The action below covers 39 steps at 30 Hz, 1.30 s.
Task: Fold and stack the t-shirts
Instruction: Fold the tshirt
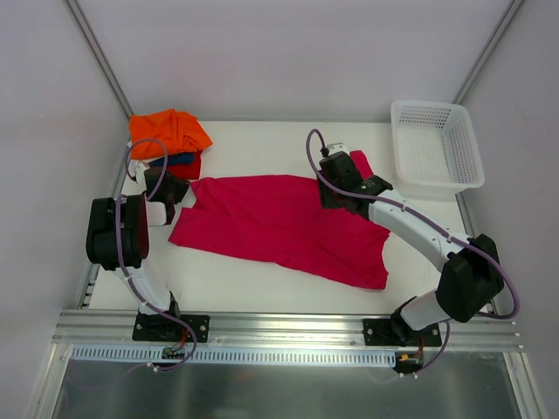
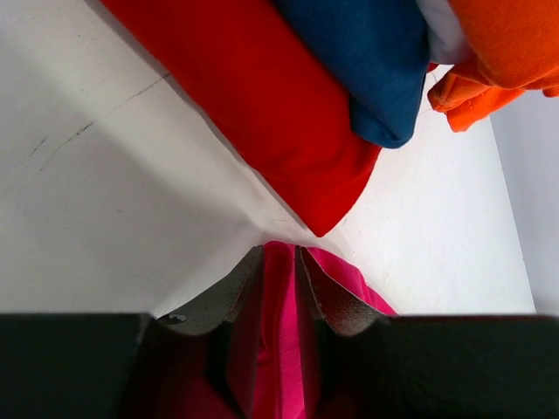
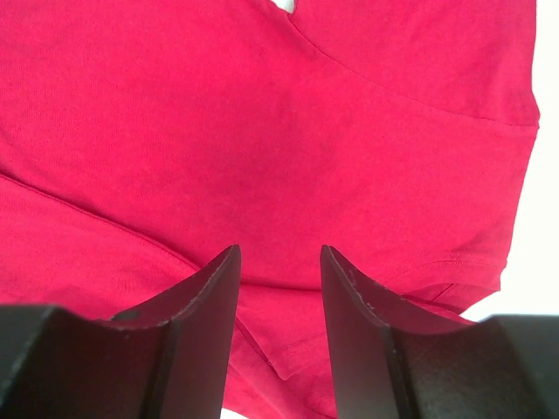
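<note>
A large magenta-pink t-shirt (image 1: 279, 223) lies spread across the middle of the table. My left gripper (image 1: 177, 199) sits at the shirt's left edge, still slightly open around a fold of the pink cloth (image 2: 279, 297). Just beyond it lies a stack of folded t-shirts: orange (image 1: 169, 133) on top, dark blue (image 1: 177, 160) and red (image 1: 187, 168) below, also seen as red (image 2: 262, 105), blue (image 2: 367, 61) and orange (image 2: 507, 44). My right gripper (image 1: 348, 197) hovers over the shirt's upper right part. Its jaws stand open above the cloth (image 3: 262, 131), nothing between them.
A white mesh basket (image 1: 441, 187) stands at the back right corner. Bare white table (image 1: 262, 284) runs between the shirt and the arms' bases. Walls close in the left, back and right sides.
</note>
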Tool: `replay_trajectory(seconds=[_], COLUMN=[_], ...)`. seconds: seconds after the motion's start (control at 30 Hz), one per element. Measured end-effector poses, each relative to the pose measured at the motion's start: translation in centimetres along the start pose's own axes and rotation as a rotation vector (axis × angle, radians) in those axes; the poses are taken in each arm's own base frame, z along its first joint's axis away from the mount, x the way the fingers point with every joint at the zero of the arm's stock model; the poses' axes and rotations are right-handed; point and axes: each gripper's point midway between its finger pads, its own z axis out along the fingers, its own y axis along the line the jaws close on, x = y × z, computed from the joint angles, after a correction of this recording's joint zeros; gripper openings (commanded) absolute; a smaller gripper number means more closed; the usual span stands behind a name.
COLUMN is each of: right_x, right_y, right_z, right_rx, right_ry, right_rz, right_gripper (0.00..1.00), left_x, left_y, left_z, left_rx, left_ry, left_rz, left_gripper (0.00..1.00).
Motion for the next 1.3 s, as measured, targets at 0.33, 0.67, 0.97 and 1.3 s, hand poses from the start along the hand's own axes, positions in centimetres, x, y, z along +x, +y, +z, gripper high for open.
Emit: replay_trajectory(seconds=[0.33, 0.67, 0.97, 1.3], right_x=[0.0, -0.1, -0.5, -0.3], right_y=[0.0, 0.1, 0.2, 0.1], right_z=[0.0, -0.1, -0.1, 0.3], right_rx=[0.000, -0.003, -0.007, 0.004], right_ry=[0.000, -0.002, -0.013, -0.005], right_rz=[0.000, 0.001, 0.005, 0.001], right_gripper=[0.45, 0.45, 0.45, 0.46], left_x=[-0.4, -0.2, 0.9, 1.0], left_y=[-0.2, -0.3, -0.3, -1.1], left_z=[-0.2, 0.2, 1.2, 1.3], left_rx=[0.004, 0.011, 0.027, 0.054], left_ry=[-0.014, -0.007, 0.043, 0.061], left_rz=[0.004, -0.001, -0.016, -0.026], left_gripper=[0.20, 0.18, 0.18, 0.00])
